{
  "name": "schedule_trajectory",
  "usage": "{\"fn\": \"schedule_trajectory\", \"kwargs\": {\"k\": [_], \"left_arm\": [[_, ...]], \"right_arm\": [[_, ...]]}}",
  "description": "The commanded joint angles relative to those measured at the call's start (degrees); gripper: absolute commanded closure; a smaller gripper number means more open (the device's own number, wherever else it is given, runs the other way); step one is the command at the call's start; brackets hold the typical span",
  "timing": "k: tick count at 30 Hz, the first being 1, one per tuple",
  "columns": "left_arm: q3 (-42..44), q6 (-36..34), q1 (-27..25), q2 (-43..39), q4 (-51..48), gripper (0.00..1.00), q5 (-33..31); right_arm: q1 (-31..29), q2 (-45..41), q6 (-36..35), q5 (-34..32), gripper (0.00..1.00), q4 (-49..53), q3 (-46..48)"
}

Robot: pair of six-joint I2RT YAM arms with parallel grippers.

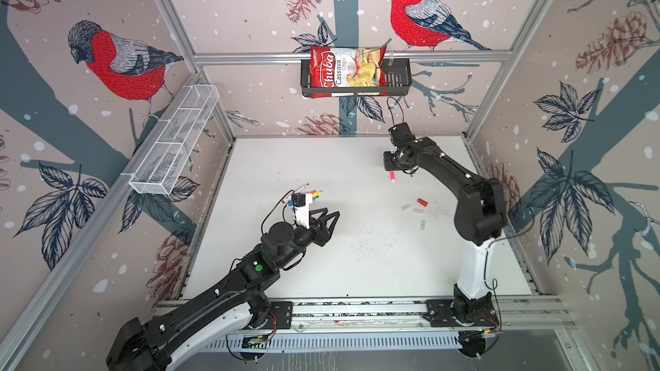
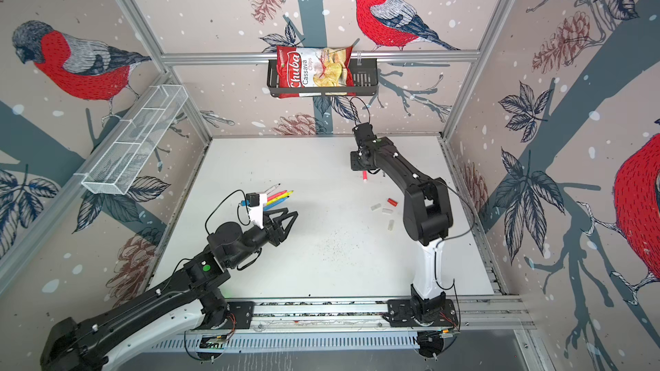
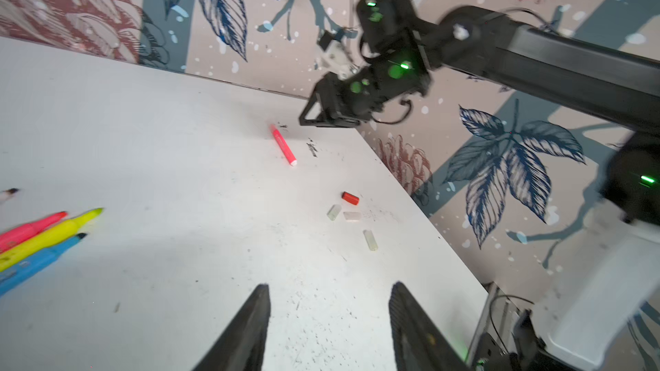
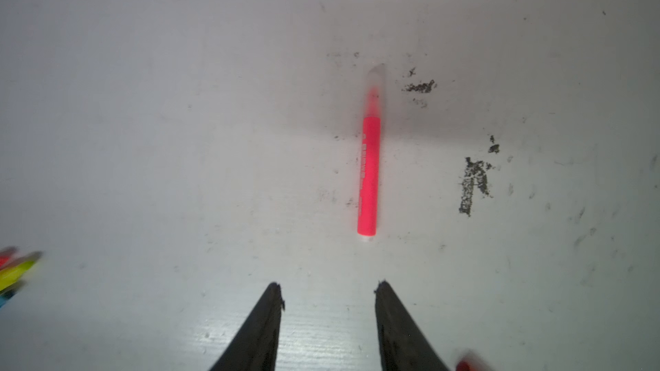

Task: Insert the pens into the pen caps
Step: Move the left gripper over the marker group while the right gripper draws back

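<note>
In a top view, the pink pen [image 1: 392,175], capped, lies on the desk [image 1: 285,158] just beside the right claw [image 1: 391,167], and four loose caps [image 1: 418,211] lie nearby.

The left wrist view shows the left claw [image 3: 330,284] parted and empty, with four pens [image 3: 43,240] off to one side.

The right wrist view shows the right claw [image 4: 328,284] parted and empty, the pink pen lying clear of its tips.

Left arm [image 1: 214,294] stretches forward, the left gripper [image 3: 330,286] parted and empty. Right arm [image 1: 446,169] folds at the elbow, the right gripper [image 4: 328,284] aimed downward, jaws apart.
</note>
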State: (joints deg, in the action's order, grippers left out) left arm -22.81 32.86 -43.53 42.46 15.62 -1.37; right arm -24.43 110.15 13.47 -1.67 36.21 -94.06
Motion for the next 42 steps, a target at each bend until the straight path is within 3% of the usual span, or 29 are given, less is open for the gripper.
{"fn": "schedule_trajectory", "kwargs": {"k": [1, 6, 14, 20, 32, 34, 38, 42], "left_arm": [[-1.8, 3.4, 5.0, 3.0, -6.5, 0.42, 3.2], [-1.6, 5.7, 12.6, 6.9, -5.6, 0.39, 7.1], [-4.4, 2.3, 20.2, 13.0, -8.2, 0.39, 5.4], [-6.0, 0.4, 25.4, 18.4, -8.5, 0.38, 6.4], [-10.5, -3.8, 27.7, 29.9, -11.3, 0.38, 5.2], [-11.9, -3.6, 27.7, 31.9, -12.8, 0.39, 4.8], [-14.6, -5.5, 27.8, 35.5, -15.4, 0.39, 4.4], [-14.8, -5.6, 27.7, 37.5, -15.1, 0.40, 3.6]], "right_arm": [[0.0, -9.9, 0.5, 9.8, 0.52, -15.2, 10.0], [0.1, -24.6, 0.8, 16.2, 0.46, -24.1, 23.3], [-0.1, -41.9, 0.5, 23.8, 0.41, -30.5, 38.1], [-0.1, -55.0, 5.2, 24.5, 0.37, -39.7, 50.3], [-0.9, -74.5, 4.3, 11.7, 0.21, -38.2, 63.2], [-1.1, -76.2, 4.8, 8.8, 0.13, -37.9, 63.8], [-1.3, -77.5, 4.5, 5.6, 0.11, -34.7, 63.0], [-2.1, -77.5, 4.5, 4.9, 0.00, -31.8, 60.9]]}}
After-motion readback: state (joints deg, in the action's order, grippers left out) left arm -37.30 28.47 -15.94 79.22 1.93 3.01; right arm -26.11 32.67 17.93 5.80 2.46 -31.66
